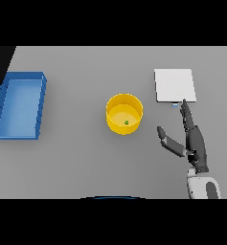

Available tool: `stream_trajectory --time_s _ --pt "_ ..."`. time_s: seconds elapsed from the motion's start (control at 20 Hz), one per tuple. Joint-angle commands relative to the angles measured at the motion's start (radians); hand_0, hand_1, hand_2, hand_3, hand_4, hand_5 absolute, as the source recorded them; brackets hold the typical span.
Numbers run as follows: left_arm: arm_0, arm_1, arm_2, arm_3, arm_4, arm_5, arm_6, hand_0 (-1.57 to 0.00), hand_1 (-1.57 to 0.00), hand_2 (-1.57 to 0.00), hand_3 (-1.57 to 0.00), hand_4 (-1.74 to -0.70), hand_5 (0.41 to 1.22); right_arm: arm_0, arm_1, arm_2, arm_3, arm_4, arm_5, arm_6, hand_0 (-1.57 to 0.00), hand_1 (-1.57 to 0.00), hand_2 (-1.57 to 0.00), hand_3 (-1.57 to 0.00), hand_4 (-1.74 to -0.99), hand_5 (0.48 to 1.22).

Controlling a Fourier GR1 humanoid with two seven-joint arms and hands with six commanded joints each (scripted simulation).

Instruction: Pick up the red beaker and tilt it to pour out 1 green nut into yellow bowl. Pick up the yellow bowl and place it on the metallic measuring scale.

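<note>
Right robot hand (194, 143) nearest the camera, coming in from lower right: fingers straight and spread, thumb held out to its left, holding nothing. Fingertips reach up to the near edge of the metallic measuring scale (175, 84); can't tell if they touch it. Left robot hand only partly in view, at the top left corner.

L to R on the grey surface (76, 158):
- blue tray (5, 107), far left, looks empty.
- yellow bowl (124, 113), centre, upright, w/ green nut (126, 122) inside on its floor.
- scale, right of bowl & set farther back, well apart from it, nothing on its plate.

Progress (judged): pour step appears done, since 1 nut sits in the bowl. Red beaker not seen anywhere in view. Remaining: grasp bowl, lift, carry it right, set it on scale plate. Bowl not yet touched; robot hand is to its right, near but apart.

Counts: trays 1; bowls 1; nuts 1; scales 1; beakers 0 visible; robot hands visible 2.
</note>
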Motion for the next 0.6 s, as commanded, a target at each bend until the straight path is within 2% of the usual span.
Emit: stream_trajectory --time_s 0.0,0.05,0.1,0.25,0.4,0.55 --pt "0.035 0.02 0.029 -0.011 0.045 0.025 0.014 -1.57 -1.57 -1.56 -1.41 -1.74 1.221 0.004 0.0 -0.004 0.018 -0.006 0.004 -0.01 0.0 0.0 0.0 0.0 -1.22 0.587" --pt "0.076 0.049 0.061 -0.033 0.097 0.056 0.011 -1.57 -1.57 -1.57 -1.43 -1.74 1.221 -0.003 -0.001 -0.004 0.021 -0.003 0.002 -0.005 0.0 0.0 0.0 0.0 -1.222 0.586" --pt "0.115 0.074 0.088 -0.061 0.144 0.082 0.039 -1.57 -1.57 -1.57 -1.43 -1.74 1.221 -0.01 -0.007 -0.004 0.019 -0.006 0.007 -0.008 0.0 0.0 0.0 0.0 -1.226 0.587" --pt "0.274 0.144 0.153 -0.186 0.275 0.206 0.152 -1.57 -1.57 -1.57 -1.43 -1.74 1.221 -0.016 -0.013 -0.002 0.037 0.005 0.007 -0.013 0.0 0.0 0.0 0.0 -1.217 0.599" --pt "0.456 0.203 0.183 -0.368 0.38 0.323 0.266 -1.57 -1.57 -1.57 -1.45 -1.74 1.221 -0.029 -0.027 0.002 0.042 0.02 0.01 -0.001 0.0 0.0 0.0 0.0 -1.209 0.62" --pt "0.63 0.252 0.183 -0.553 0.451 0.436 0.39 -1.57 -1.57 -1.57 -1.45 -1.74 1.221 -0.006 -0.038 0.011 0.014 0.032 0.013 -0.015 0.0 0.0 0.0 0.0 -1.21 0.649"
